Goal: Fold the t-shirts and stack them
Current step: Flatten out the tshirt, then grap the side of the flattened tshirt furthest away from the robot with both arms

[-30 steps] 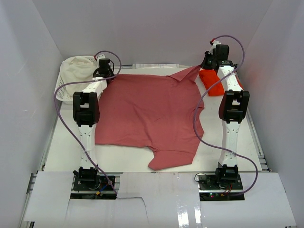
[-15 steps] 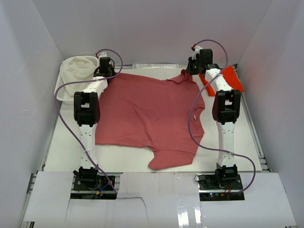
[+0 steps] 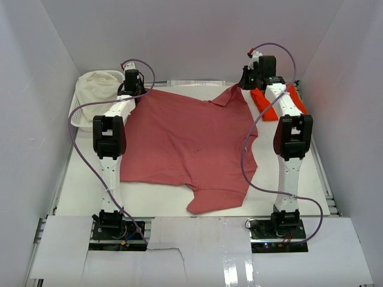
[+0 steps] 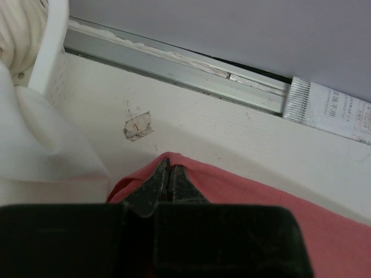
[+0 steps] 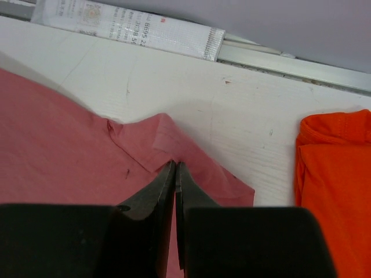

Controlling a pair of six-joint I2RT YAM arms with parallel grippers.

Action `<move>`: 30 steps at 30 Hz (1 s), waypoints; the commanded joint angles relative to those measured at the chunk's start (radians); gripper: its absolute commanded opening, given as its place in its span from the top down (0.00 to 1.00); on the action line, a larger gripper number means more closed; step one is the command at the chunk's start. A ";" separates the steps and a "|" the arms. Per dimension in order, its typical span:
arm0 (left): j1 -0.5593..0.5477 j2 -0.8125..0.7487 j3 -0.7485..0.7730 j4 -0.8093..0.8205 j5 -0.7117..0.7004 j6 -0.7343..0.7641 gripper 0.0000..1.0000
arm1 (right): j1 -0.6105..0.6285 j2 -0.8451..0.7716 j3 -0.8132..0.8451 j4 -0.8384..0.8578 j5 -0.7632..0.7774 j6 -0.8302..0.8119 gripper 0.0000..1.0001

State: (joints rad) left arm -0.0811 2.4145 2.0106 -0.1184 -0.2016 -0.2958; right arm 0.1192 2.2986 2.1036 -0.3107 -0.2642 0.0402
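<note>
Left arm [image 3: 109, 139] and right arm [image 3: 293, 137] both stretched far forward over the matte white table [image 3: 155, 202], elbows humped high, wrists tipped down near the back edge. Left gripper [image 4: 170, 172] clamped tight, black tapered tips meeting on the far left corner of the large dusty rose-red cotton t-shirt [image 3: 185, 137], right beside the white plastic lattice basket [image 3: 76, 115] heaped with a soft cream cloth [image 3: 99, 86]. Right gripper [image 5: 175, 168] likewise pinched closed, tips biting a small raised fold at the same shirt's far right corner, thin fabric creased into a peak there. Rose shirt spread wide and mostly flat between the arms across the table's middle, knit surface soft and faintly wrinkled, one flap reaching toward the near edge. Smaller bright orange-red t-shirt [image 5: 333, 174] bundled thick and compact at the far right of the table, near the right gripper yet apart from the rose fabric, stitched hem showing in the right wrist view. Behind both, a brushed aluminium rail [image 4: 174, 61] and a strip of woven white printed tape [image 5: 127, 29].
</note>
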 commanded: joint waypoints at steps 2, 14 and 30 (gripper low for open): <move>0.000 -0.043 -0.019 0.039 -0.024 0.032 1.00 | 0.000 -0.108 -0.048 0.012 -0.013 -0.022 0.92; 0.000 -0.100 -0.144 0.089 0.010 0.070 1.00 | 0.007 -0.298 -0.323 0.087 -0.017 -0.017 0.92; 0.000 -0.196 -0.222 0.100 -0.033 0.090 1.00 | 0.008 -0.406 -0.407 0.084 -0.007 -0.005 0.92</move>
State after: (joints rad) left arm -0.0811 2.3310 1.7996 -0.0383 -0.2207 -0.2173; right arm 0.1211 1.9457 1.6974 -0.2600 -0.2684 0.0341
